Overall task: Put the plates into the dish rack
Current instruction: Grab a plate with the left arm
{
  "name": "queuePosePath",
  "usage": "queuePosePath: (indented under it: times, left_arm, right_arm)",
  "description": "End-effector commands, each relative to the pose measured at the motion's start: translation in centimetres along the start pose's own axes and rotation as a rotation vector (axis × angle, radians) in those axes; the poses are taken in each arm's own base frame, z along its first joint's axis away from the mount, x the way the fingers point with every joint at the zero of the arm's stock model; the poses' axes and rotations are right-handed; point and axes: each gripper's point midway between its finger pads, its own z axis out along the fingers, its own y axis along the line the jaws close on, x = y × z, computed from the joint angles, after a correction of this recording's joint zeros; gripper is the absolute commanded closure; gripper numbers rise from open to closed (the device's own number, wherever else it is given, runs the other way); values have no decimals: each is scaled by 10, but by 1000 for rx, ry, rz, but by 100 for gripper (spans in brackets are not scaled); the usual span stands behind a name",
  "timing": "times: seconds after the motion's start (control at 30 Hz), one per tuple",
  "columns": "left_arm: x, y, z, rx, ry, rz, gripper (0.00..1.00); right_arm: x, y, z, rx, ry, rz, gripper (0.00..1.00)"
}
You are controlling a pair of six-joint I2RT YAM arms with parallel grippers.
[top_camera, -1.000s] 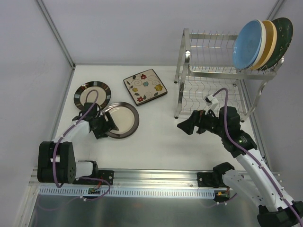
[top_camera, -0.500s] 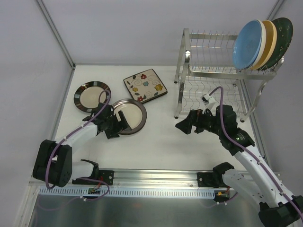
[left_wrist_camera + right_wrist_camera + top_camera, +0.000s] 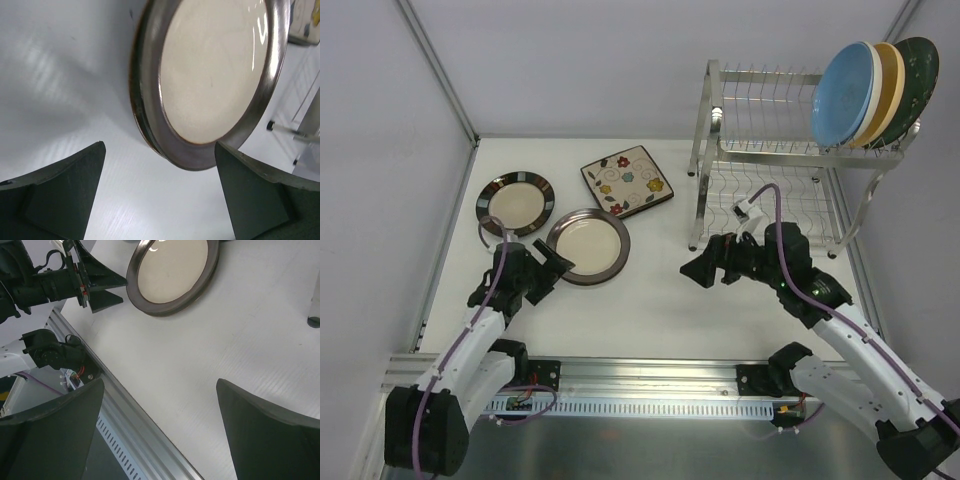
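On the white table (image 3: 650, 300), every position reckoned from the dish rack (image 3: 760, 165):

1. Dish rack: two-tier silver wire frame, standing at the table's far right corner. Three plates stand upright, packed together, at the right end of its upper shelf.
 a. blue plate (image 3: 845, 95), nearest the rack's middle;
 b. tan plate (image 3: 888, 80), directly behind the blue one;
 c. dark green plate (image 3: 920, 65), at the rack's outer right end.

2. Square floral plate (image 3: 627, 181): cream, lying flat just left of the rack, turned cornerwise.

3. Brown-rimmed plate (image 3: 587, 245): round, cream centre, flat on the table, left of the rack and nearer the arms than the square one; close to its corner but apart from it.

4. Striped-rim plate (image 3: 515, 203): round, dark banded rim, flat, the farthest left of the rack; just beside the brown-rimmed plate (whether the two rims touch, I cannot tell from where I stand).

5. Left gripper (image 3: 552, 272): well left of the rack, at the near-left rim of the brown-rimmed plate. Jaws spread wide, nothing held; the rim lies just ahead of the fingertips, contact not discernible.

6. Right gripper (image 3: 695, 262): just in front of the rack's left legs, over bare table, pointing leftward away from the rack. Jaws spread wide, empty.
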Motion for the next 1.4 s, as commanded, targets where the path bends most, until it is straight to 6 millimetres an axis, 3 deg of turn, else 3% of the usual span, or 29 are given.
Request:
queuePosePath:
  times: [0.0,0.13,0.4,0.8,1.37]
  left_arm:
    - [-27,0,-6,26,-133,-77,9]
    - [-46,-5,-9,57,-200,-89,14]
    - [-50,-4,6,34,-173,-80,26]
    - [-55,-15,8,77,-172,-70,51]
    - [-43,-10,26,86,-117,-94,58]
  right_arm:
    - [-10,14,4,-35,-47,-14,1]
    - [-5,20,7,-42,-34,-30,1]
    - [-1,26,9,-52,-29,-39,0]
    - [5,29,9,-48,-21,-49,0]
    - [9,28,13,-38,7,-54,0]
